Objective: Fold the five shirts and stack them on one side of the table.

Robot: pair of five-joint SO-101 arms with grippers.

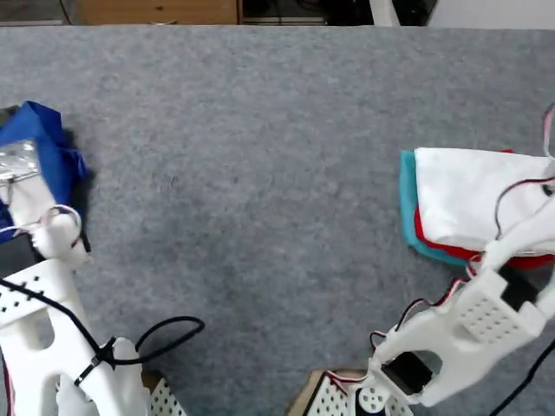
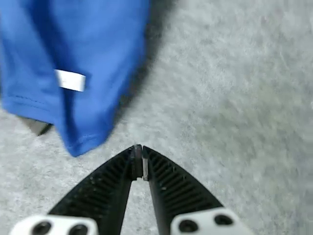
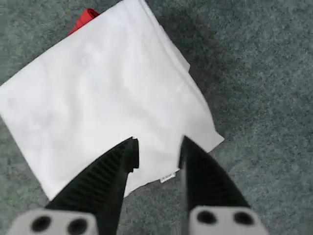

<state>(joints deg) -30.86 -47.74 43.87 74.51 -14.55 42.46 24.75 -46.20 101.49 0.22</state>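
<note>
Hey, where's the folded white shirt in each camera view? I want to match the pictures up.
High view: white shirt at the right edge, atop a red shirt and a teal shirt.
Right wrist view: white shirt in front of the open right gripper.
Left wrist view: faces the blue shirt instead.
Shared landmark: the red shirt peeking from under it.

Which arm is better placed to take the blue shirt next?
Left. The left gripper, fingers shut, is beside the blue shirt; the right gripper hangs over the white shirt across the table.
</note>
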